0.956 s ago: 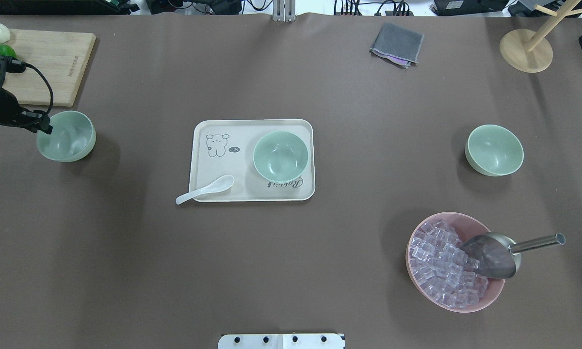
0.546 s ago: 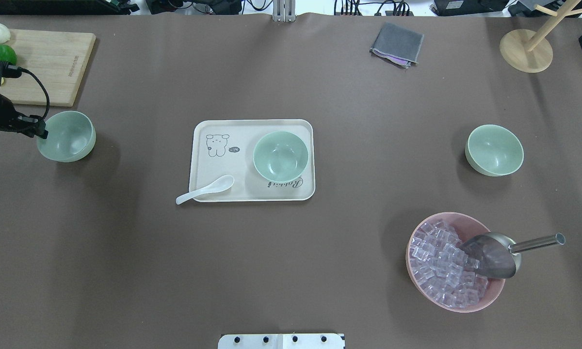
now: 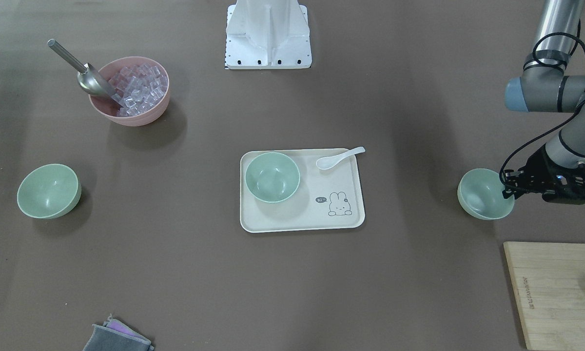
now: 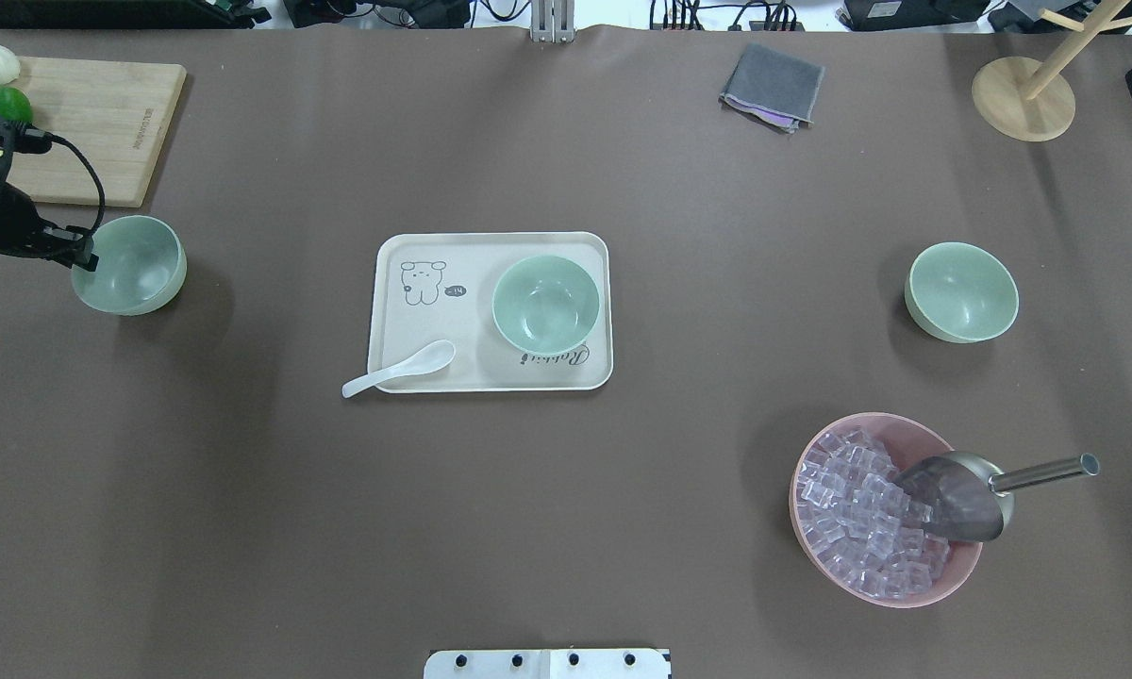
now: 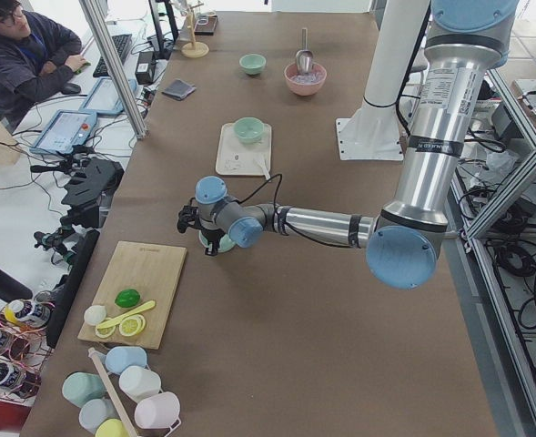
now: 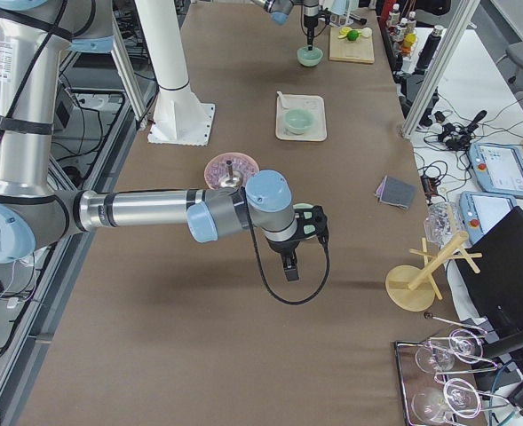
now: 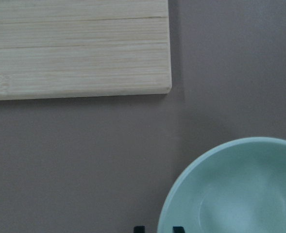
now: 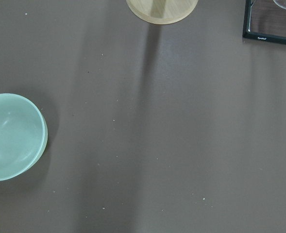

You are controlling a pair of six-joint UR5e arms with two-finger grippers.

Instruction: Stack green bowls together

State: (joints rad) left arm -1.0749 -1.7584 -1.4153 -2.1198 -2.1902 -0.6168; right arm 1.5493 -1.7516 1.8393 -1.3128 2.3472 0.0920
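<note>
Left gripper (image 7: 158, 228) spread astride rim of outer green bowl (image 4: 137, 269) near cutting board (image 4: 94, 123). Seat squarely, pinch wall firmly, lift level, nest into centre green bowl (image 4: 545, 304) on tray (image 4: 398, 325). Right gripper (image 6: 289, 266) state: empty; whether open or closed, cannot tell.

Three green bowls (image 4: 545, 304), one pink bowl (image 3: 136, 117), one tray (image 4: 434, 321), one spoon (image 4: 406, 368).

One camera looks down on the tray (image 4: 472, 247) from behind the robot. Another faces the robot base (image 3: 268, 34) from across the table (image 3: 292, 292), so the tray looks turned around. Two far cameras at the table's ends both see the tray. The left wrist camera is very near the left green bowl (image 7: 235, 189). The right wrist camera is farther above the right green bowl (image 8: 9, 136).
</note>
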